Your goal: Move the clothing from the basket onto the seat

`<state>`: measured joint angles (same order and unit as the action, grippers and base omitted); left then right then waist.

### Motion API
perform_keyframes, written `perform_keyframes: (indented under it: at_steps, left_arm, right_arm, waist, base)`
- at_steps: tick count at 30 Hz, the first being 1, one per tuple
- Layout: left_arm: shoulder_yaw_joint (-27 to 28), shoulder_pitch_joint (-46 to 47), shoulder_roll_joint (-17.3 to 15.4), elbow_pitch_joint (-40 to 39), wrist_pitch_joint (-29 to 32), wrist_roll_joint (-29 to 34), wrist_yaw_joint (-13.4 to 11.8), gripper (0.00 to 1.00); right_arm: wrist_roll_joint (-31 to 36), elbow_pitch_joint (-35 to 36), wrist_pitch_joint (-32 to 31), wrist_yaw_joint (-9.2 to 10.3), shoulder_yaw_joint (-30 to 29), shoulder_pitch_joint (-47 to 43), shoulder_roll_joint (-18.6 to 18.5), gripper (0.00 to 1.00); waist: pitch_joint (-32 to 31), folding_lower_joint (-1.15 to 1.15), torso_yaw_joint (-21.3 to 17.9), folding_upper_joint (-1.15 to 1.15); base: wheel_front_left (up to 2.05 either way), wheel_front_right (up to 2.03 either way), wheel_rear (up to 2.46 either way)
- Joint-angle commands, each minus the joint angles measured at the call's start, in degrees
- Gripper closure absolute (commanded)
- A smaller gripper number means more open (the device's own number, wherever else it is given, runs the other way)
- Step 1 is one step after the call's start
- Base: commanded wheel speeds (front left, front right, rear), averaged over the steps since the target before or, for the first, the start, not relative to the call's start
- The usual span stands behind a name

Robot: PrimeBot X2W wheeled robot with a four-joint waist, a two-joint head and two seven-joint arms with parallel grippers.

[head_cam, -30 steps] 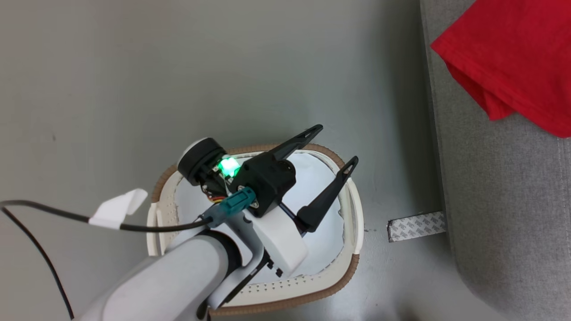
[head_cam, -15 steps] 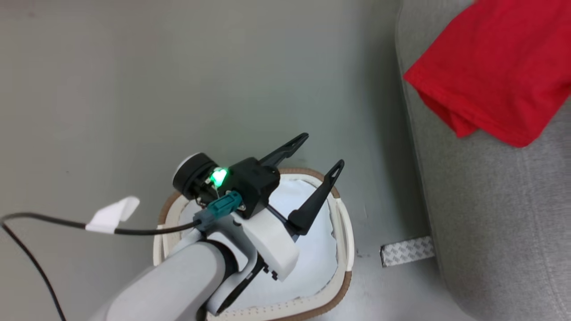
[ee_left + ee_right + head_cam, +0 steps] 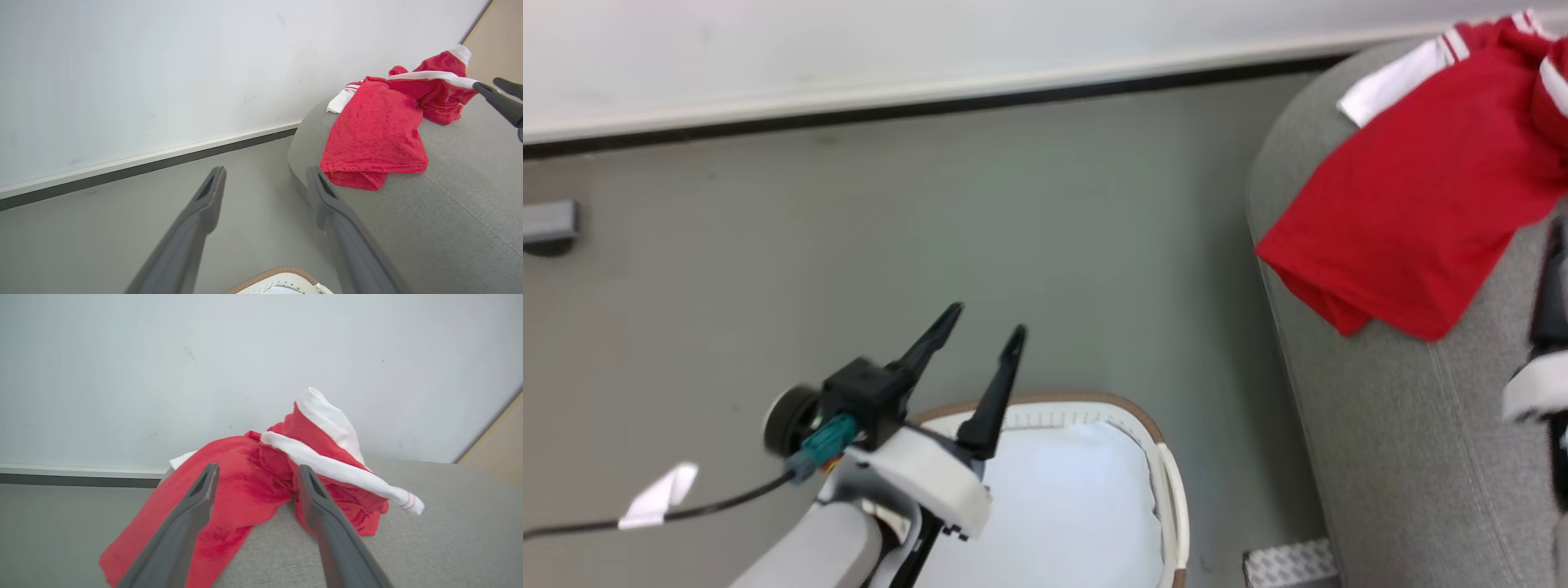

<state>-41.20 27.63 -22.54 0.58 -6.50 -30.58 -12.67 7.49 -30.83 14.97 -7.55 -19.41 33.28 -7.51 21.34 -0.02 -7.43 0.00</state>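
**Clothing's on the seat: now back the right arm out clean**

The clothing (image 3: 245, 486) lies heaped on the seat (image 3: 441, 543), up at its rounded end near the wall. Your right fingers (image 3: 188, 522) stand wide apart just short of the pile, gripping nothing. In the left wrist view those fingers (image 3: 500, 104) point in at the white-trimmed bundle on the heap's far side. Whether a tip is brushing the cloth there, I can't tell.

So the step in hand, as I read it, is the withdrawal. Draw straight back along the fingers' own line and lift as you go. Hold them wide, so that no fold and no part of the white striped cuff (image 3: 408, 502) hooks on a tip and gets dragged. Mind the near flap too: its corner reaches the seat's edge, and one tug could slide the lot off.

Your left arm comes up from the lower left and hangs over the basket (image 3: 1045, 402). The left fingers (image 3: 1001, 384) are spread and empty, aimed out past the far rim across the floor. What shows inside the basket is white lining (image 3: 1062, 490) and no red. The arm hides the near part, though, so look there before you call it done.
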Motion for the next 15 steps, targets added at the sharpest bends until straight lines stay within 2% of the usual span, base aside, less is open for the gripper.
perform_keyframes:
  at_steps: [1,7,10,15]
  left_arm:
    - [0.37,-1.72,-0.01,0.81,-1.25,-1.31,-0.35,0.0]
    - [4.25,-7.31,0.68,5.65,-7.06,-3.3,-2.67,0.0]
    - [6.61,-10.35,1.04,7.03,-8.21,-3.89,-3.3,0.0]
    - [11.11,-15.11,2.07,7.22,-8.69,-1.46,-3.86,0.0]
  right_arm:
    - [-0.65,1.86,0.11,0.13,0.71,-3.24,0.53,0.0]
    - [-1.61,12.12,0.13,0.12,4.69,-13.97,3.39,0.0]
    - [-1.53,15.69,0.13,0.13,5.61,-18.23,4.14,0.0]
    - [-3.25,19.71,0.14,0.12,8.64,-24.75,4.76,0.0]
  waist:
    - [-3.64,0.02,2.43,0.0]
    - [-9.45,0.02,5.47,0.0]
    - [-12.01,0.02,6.67,0.0]
    - [-15.55,0.02,8.53,0.0]
  base:
    - [0.0,0.0,0.0]
    - [0.0,0.0,0.0]
    - [0.0,0.0,0.0]
    - [0.0,0.0,0.0]
